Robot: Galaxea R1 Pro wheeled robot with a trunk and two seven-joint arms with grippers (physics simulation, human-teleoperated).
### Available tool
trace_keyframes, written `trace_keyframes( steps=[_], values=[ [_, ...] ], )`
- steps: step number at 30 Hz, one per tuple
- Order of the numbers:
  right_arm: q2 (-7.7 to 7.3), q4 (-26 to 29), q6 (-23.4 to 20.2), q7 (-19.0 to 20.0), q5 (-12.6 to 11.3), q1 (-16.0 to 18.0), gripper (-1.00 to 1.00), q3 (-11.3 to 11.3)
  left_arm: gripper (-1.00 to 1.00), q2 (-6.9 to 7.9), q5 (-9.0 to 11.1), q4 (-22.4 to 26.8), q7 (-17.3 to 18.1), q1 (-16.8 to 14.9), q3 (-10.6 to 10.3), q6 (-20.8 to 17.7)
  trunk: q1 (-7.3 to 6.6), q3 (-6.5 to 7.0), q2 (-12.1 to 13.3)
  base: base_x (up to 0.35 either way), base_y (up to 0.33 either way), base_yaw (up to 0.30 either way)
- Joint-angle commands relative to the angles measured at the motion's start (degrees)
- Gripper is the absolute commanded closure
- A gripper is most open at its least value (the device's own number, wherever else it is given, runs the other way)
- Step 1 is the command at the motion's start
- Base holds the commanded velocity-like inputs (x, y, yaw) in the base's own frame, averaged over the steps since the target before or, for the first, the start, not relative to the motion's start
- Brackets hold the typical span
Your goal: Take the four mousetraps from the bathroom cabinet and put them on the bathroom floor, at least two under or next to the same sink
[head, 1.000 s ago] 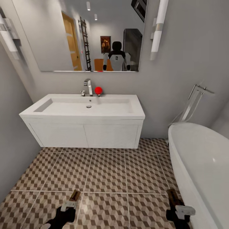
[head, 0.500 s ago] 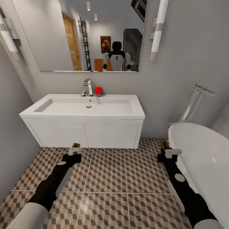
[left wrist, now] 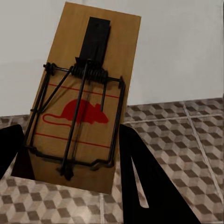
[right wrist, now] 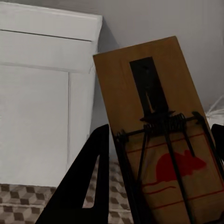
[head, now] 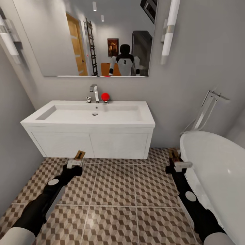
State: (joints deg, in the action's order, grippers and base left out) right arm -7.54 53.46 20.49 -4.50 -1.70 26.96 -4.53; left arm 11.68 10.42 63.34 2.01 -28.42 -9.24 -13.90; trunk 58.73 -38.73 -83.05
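- Left gripper [head: 75,162] pinches a trap [left wrist: 77,100] by its near end, just in front of the sink [head: 89,118] cupboard, above the floor [head: 115,190].
- Right gripper [head: 178,165] pinches a 2nd trap [right wrist: 161,135], between sink & tub [head: 217,170].
- Traps look light, stiff, flat: tan wood, dark wire spring, red mouse print.
- Best held by the wood edges, away from the snap bar, I think.
- Floor: hard tiles w/ cube print.

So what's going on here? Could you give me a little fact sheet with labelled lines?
place: bathroom, patterned tile floor
left gripper: holds a mousetrap, raised above the floor
right gripper: holds a second mousetrap, beside the bathtub
sink: white, wall-hung, straight ahead
traps on floor: none seen
likely next: lowering both traps near the sink
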Motion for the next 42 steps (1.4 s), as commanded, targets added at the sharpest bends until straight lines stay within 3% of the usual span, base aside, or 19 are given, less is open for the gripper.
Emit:
trace_keyframes(
  steps=[1, 5, 10, 13, 15, 18, 21, 23, 25, 27, 31, 37, 42],
  values=[
    [0.06, -3.2, 3.5, 0.4, -0.3, 0.1, 1.00, -0.3, 1.00, 0.19, 0.3, -0.4, 0.0, 1.2, -0.1, 3.4, 0.00, -0.04, 0.0, 0.000, 0.000, 0.000],
    [0.57, -10.4, 9.7, 1.3, -0.2, 0.0, 1.00, -0.3, 1.00, 0.38, 0.2, -4.7, 0.0, 3.3, -0.1, 11.3, 0.00, -0.04, 0.0, 0.000, 0.000, 0.000],
    [1.17, -13.4, 12.0, 1.6, 0.3, 0.0, 1.00, -0.4, 1.00, 0.12, 0.2, -11.4, 0.2, 4.1, -0.2, 17.9, 0.00, -0.04, 0.0, 0.000, 0.000, 0.000],
    [1.18, -13.4, 13.5, 1.7, 0.6, 0.0, 1.00, -0.5, 1.00, 0.04, 0.2, -11.8, 0.1, 4.9, -0.2, 23.4, 0.00, -0.04, 0.0, 0.000, 0.000, 0.000],
    [1.27, -13.1, 16.9, 1.4, 0.8, 0.1, 1.00, -0.5, 1.00, 0.02, 0.3, -8.1, -0.1, 5.7, -0.2, 26.1, 0.00, -0.04, 0.0, 0.000, 0.000, 0.000],
    [1.34, -12.7, 20.1, 0.3, 1.3, 0.0, 1.00, -0.4, 1.00, -0.03, 0.2, -1.3, -0.2, 6.4, -0.2, 24.5, 0.00, -0.04, 0.0, 0.000, 0.000, 0.000],
    [1.12, -8.6, 20.6, -1.5, 1.7, 0.1, 1.00, -0.2, 1.00, -0.06, 0.1, 5.7, -0.2, 6.6, 0.1, 16.7, 0.00, -0.04, 0.0, 0.000, 0.000, 0.000],
    [1.04, -2.3, 19.5, -2.2, 1.8, 0.1, 1.00, -0.3, 1.00, -0.07, 0.0, 11.5, -0.2, 6.7, 0.1, 11.1, 0.00, -0.04, 0.0, 0.000, 0.000, 0.000],
    [0.99, 2.5, 18.1, -2.5, 2.2, 0.1, 1.00, -0.4, 1.00, 0.00, -0.1, 16.0, -0.2, 6.7, -0.1, 8.7, 0.00, -0.04, 0.0, 0.000, 0.000, 0.000],
    [0.97, 4.5, 17.7, -2.6, 2.8, 0.0, 1.00, -0.5, 1.00, 0.40, -0.1, 18.4, -0.2, 7.4, -0.1, 9.0, 0.00, -0.04, 0.0, 0.000, 0.000, 0.000],
    [1.10, 4.9, 17.2, -0.8, 3.5, -2.0, 1.00, -0.6, 1.00, 3.24, -0.1, 20.5, -0.3, 14.2, 0.0, 16.3, 0.00, -0.04, 0.0, 0.000, 0.000, 0.000],
    [1.70, 4.1, 16.6, 0.2, 3.2, -2.4, 1.00, -0.6, 1.00, 3.27, 0.3, 13.9, -0.2, 15.2, -0.2, 17.5, 0.00, -0.04, 0.0, 0.000, 0.000, 0.000],
    [1.78, 3.7, 16.9, 0.2, 3.0, -2.5, 1.00, -0.6, 1.00, 2.06, 0.3, 13.3, -0.2, 15.2, -0.2, 17.6, 0.00, -0.04, 0.0, 0.000, 0.000, 0.000]
  ],
)
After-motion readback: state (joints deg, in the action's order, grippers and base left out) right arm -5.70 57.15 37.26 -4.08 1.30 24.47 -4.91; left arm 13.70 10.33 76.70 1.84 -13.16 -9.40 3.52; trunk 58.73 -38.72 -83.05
